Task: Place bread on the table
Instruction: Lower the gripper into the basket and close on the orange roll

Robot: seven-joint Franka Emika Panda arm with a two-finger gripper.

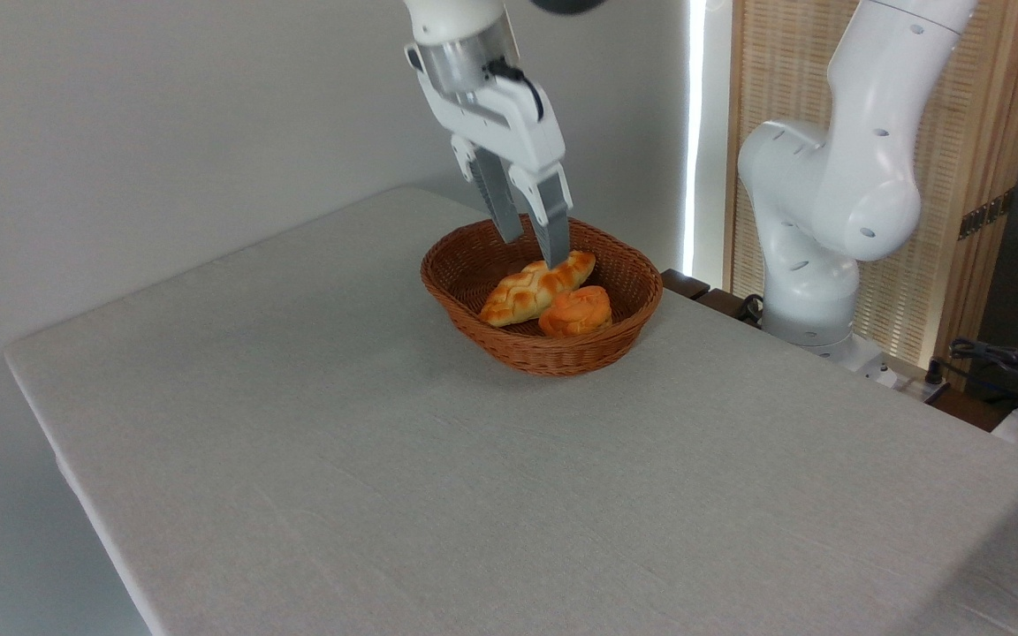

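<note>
The small round orange bread [575, 311] lies in the brown wicker basket [474, 265] (touching a golden braided loaf [535, 288]) on the grey-clothed table [385, 442]; the white hand [533, 250] hangs above, fingers parted, empty.

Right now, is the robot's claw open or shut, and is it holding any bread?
Gripper: open, fingers apart over the wicker basket, holding nothing. Both fingertips are still well above the breads; the round orange bun lies untouched.
</note>
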